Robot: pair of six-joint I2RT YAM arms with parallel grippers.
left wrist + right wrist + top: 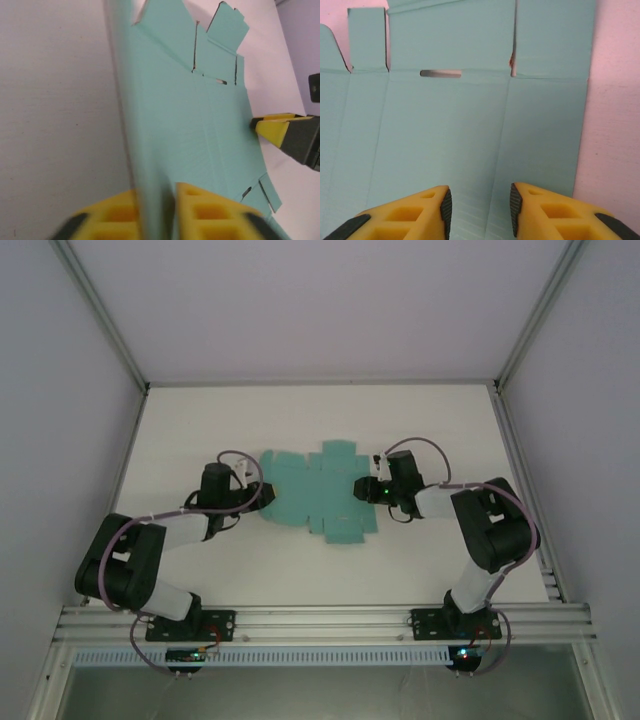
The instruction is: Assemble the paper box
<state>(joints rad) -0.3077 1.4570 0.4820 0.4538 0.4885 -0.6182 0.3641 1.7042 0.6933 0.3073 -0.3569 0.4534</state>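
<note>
The paper box (315,495) — a teal die-cut sheet — lies unfolded, flaps spread.

Left gripper (156,191): the teal-green flat die-cut card sheet (200,125) edge between its fingers is pure blur, so pinch contact is unreadable. Ahead of the right gripper (480,192), the sheet runs off frame left, top and bottom. Finger bases on both are cropped.

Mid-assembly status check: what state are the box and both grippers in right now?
paper box: unfolded die-cut sheet, mostly flat on the table; the edge by the left arm appears bent up.
left gripper: shut on that raised edge of the sheet.
right gripper: open, fingers apart over the sheet's other side.
locking slot: empty, no tab in it.
</note>
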